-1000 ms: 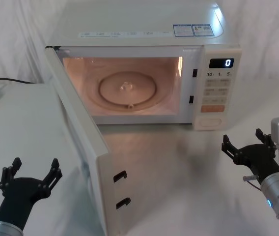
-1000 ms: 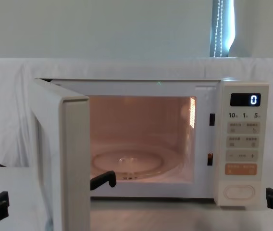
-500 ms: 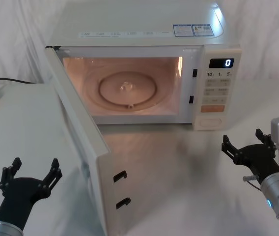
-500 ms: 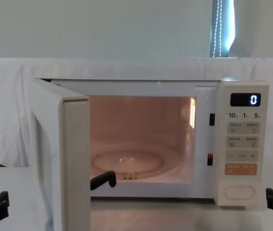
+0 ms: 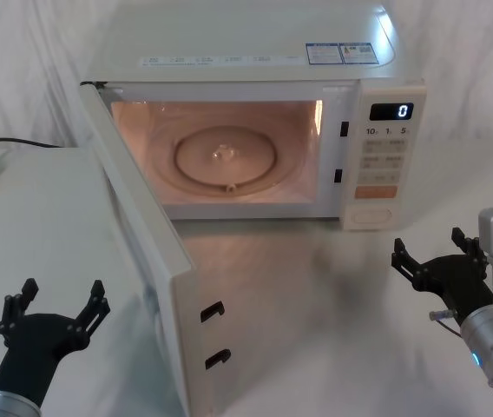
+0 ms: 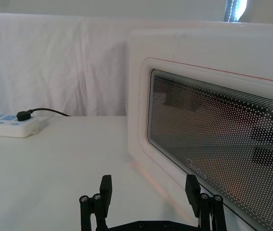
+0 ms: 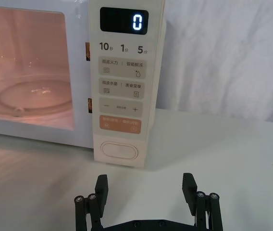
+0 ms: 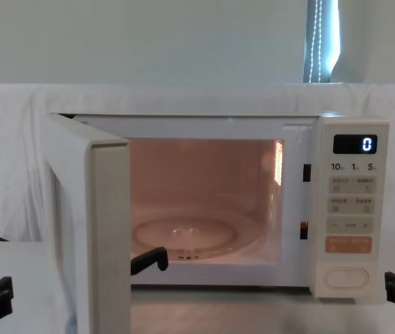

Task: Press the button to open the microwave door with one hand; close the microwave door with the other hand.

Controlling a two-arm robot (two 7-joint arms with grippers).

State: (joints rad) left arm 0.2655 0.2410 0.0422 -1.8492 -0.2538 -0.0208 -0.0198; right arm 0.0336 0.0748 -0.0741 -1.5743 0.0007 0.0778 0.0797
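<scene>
At the top centre of the head view sits the microwave [image 5: 255, 104] on a white-draped table [image 5: 316, 295], its cavity lit pink with the round glass turntable [image 5: 225, 158] lying flat inside. Its microwave door [image 5: 138, 252] stands swung wide open, hinged at the upper left of the cavity and running down toward the lower centre of the frame, with two dark latch hooks [image 5: 213, 334] on its free edge. In the chest view that door [image 8: 90, 229] is seen edge-on at the left, and one latch hook shows against the glowing interior.

On the narrow control panel [image 5: 384, 156] at the right of the oven, the display reads 0. Below the orange key, at the foot of the panel, is the button [image 5: 373, 215], a wide cream pill; it shows plainly in the right wrist view [image 7: 120, 150], untouched.

Low in the right of the head view, the right gripper [image 5: 433, 261] hangs over the table, well short of the panel, jaws spread wide and holding nothing. In its own wrist view [image 7: 146, 190] it faces the button from a distance.

Low in the left corner of the head view, the left gripper [image 5: 53, 306] is on the outer side of the open door, jaws likewise spread wide and empty. Its wrist view [image 6: 149, 187] looks along the door's dotted window [image 6: 223, 149], close by but apart from it. A power strip [image 6: 9, 125] with a black plug lies on the table farther off.
</scene>
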